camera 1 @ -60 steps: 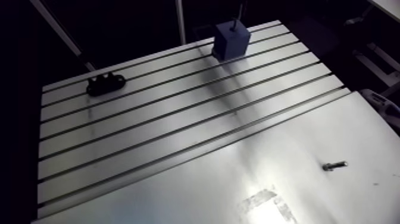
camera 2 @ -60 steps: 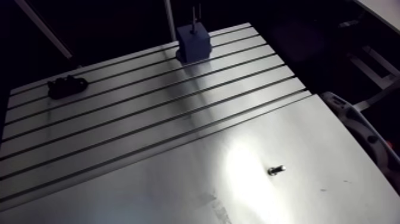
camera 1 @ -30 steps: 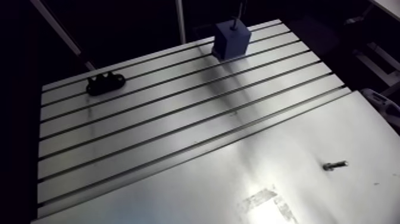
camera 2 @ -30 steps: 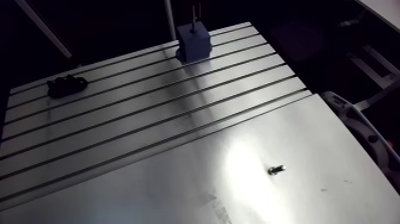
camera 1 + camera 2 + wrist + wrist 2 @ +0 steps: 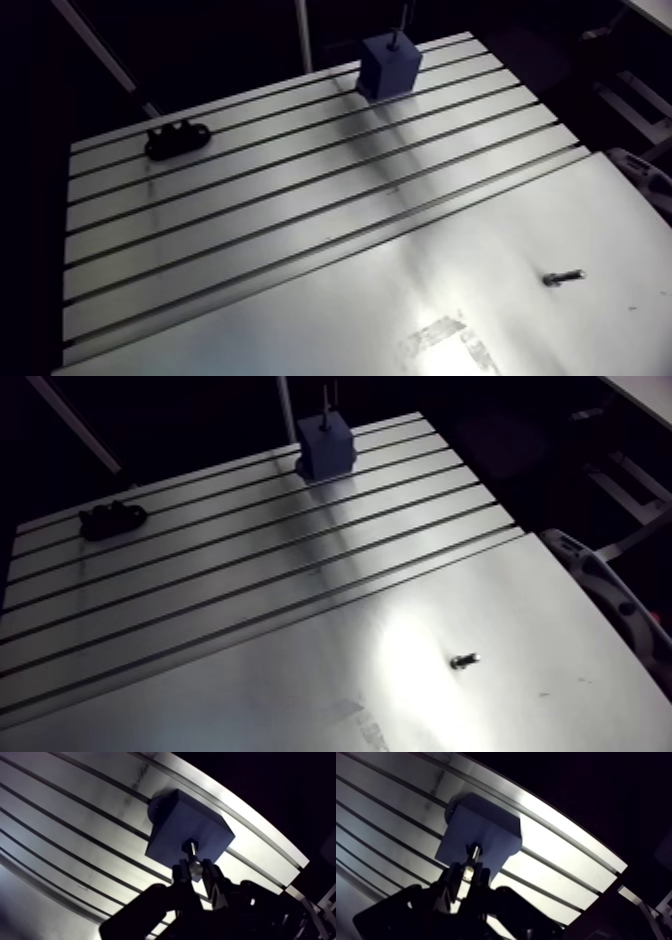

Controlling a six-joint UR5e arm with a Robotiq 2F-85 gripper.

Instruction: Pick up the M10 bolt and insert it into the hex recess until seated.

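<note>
Pickup's done: ur pincer (image 5: 196, 872) is clamped on the bolt (image 5: 192, 855), end at the blue block (image 5: 185, 827) recess. Seating prob not finished imo.

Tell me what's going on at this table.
The robot's gripper is shut on a bolt and holds it over the blue block at the far edge of the slotted table. The bolt's end meets the hole in the block's top, but how deep it sits cannot be seen. A small loose fastener lies apart on the smooth plate, and a black part sits near the table's other far corner.
</note>
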